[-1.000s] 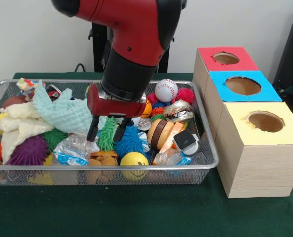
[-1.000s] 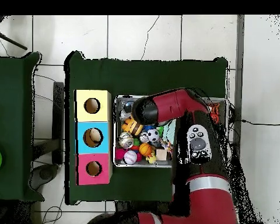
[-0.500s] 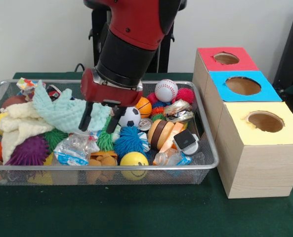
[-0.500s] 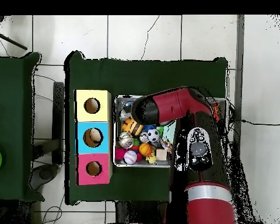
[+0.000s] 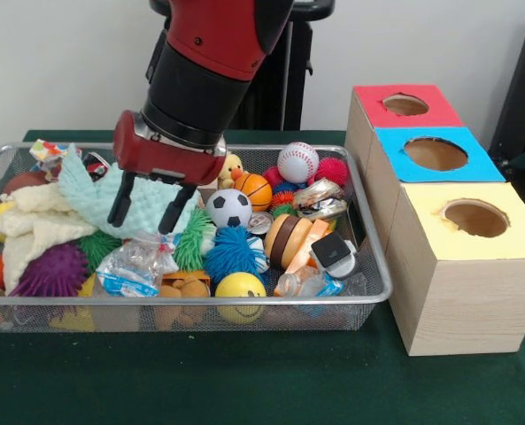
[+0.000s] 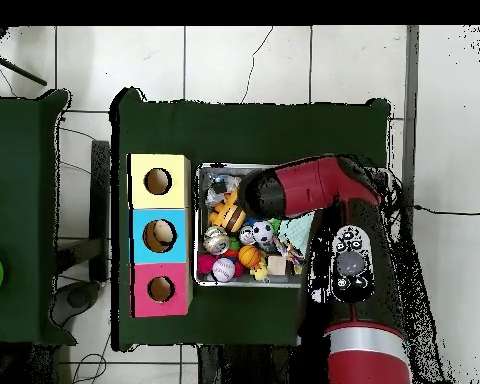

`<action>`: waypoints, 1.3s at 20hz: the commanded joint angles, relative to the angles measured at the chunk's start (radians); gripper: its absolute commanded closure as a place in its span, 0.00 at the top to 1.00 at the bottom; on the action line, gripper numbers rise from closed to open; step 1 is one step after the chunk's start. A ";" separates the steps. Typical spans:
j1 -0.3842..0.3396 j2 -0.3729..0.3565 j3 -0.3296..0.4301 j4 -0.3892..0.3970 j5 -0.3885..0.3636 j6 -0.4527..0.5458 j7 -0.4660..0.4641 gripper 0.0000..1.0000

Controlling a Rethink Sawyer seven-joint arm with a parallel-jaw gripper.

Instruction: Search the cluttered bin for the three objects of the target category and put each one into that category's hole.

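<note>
You see a wire-mesh metal bin (image 5: 368,266), waffle-textured mint cloth (image 5: 111,199), crinkly clear plastic wrap (image 5: 129,266), pale wood-grain boxes (image 5: 457,310), and matt green cloth on the tabletop (image 5: 244,381).

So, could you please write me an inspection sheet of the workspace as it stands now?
Surface: dark green table, bare in front of the bin.
Job's things: wire mesh bin full of items; three wooden boxes with holes, red, blue, yellow, beside it.
Clutter: baseball, soccer ball, basketball, light green cloth, purple spiky ball, blue spiky ball, yellow smiley ball.
Gripper: gripper open, empty, fingers over the cloth.
Cables: black cable behind the bin.
Surroundings: white wall; tiled floor.
</note>
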 commanded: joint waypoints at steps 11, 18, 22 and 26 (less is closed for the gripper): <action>0.007 0.065 -0.060 0.200 0.051 -0.163 0.156 1.00; 0.008 0.066 -0.060 0.233 0.098 -0.126 0.147 1.00; -0.005 0.089 -0.048 0.235 0.107 -0.154 0.134 1.00; -0.025 0.111 -0.032 0.237 0.102 -0.225 0.129 1.00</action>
